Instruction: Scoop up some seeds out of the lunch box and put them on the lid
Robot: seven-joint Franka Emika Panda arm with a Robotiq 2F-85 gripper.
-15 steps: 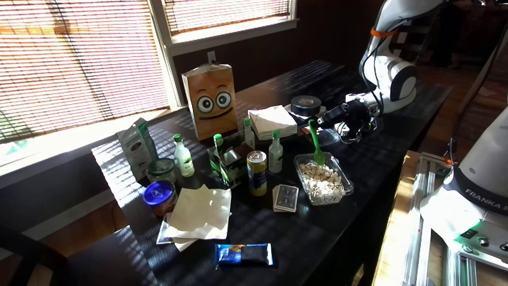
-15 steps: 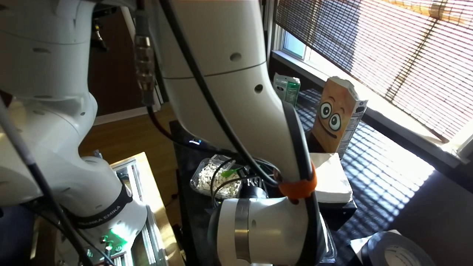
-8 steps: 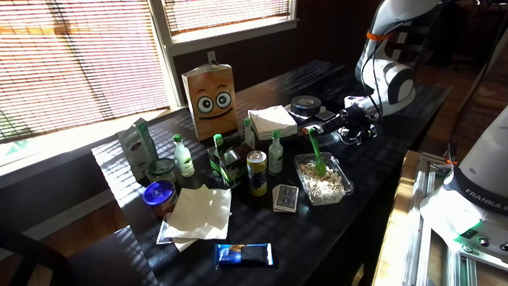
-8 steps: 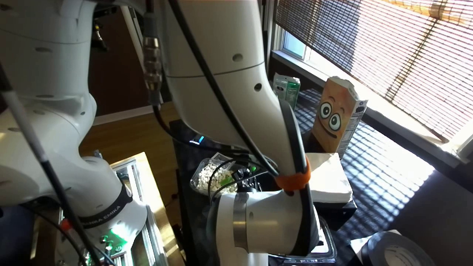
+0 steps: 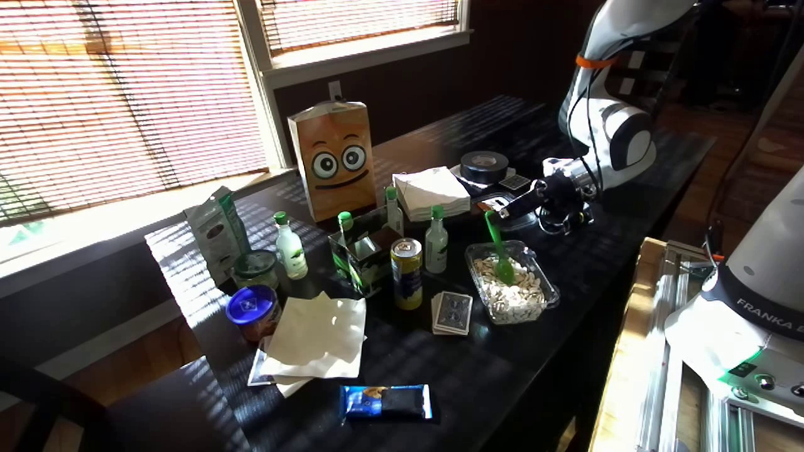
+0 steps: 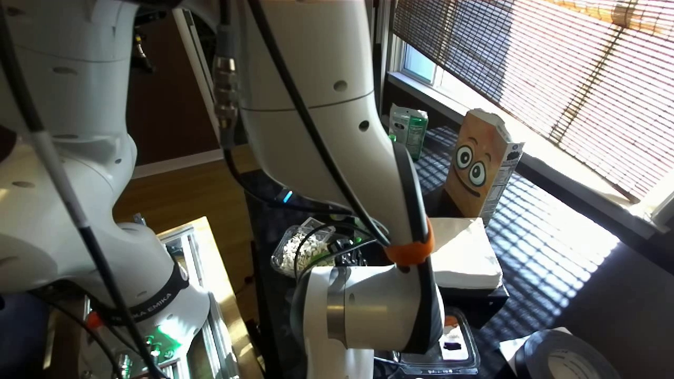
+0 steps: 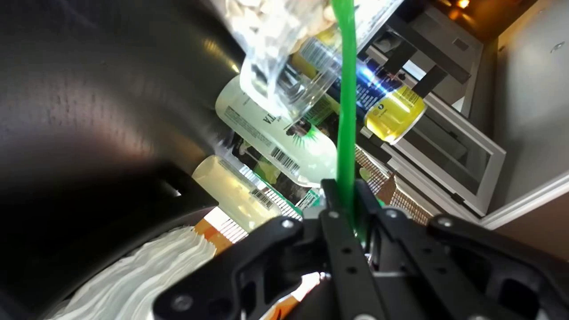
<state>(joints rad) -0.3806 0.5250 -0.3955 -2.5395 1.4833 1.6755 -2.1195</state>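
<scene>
Green runs up the middle of my wrist view: the long handle of a spoon (image 7: 348,102). My gripper (image 7: 345,191) is closed tight on it, two black fingers drawn together until only the handle parts them.

In an exterior view the spoon slants down from my fingertips, its bowl over the seeds (image 5: 512,295), a pale heap of flat grains in the lunch box (image 5: 553,296). Whether the bowl touches the grains or hangs just above them, I cannot tell. The lunch box, clear and shallow, stands on the dark table (image 5: 402,364), and its shiny corner shows near the top of my wrist view, with grains behind it.

The lid (image 6: 421,364) lies on the table, partly hidden by my arm (image 6: 389,308) in an exterior view; a white and orange patch shows on it or through it, I cannot tell which.

Just beside the lunch box lies a deck of cards (image 5: 453,312). Near that stand a yellow and blue can (image 5: 407,276) and a green-capped bottle (image 5: 436,246). White napkins (image 5: 433,193) sit stacked near the lid.
</scene>
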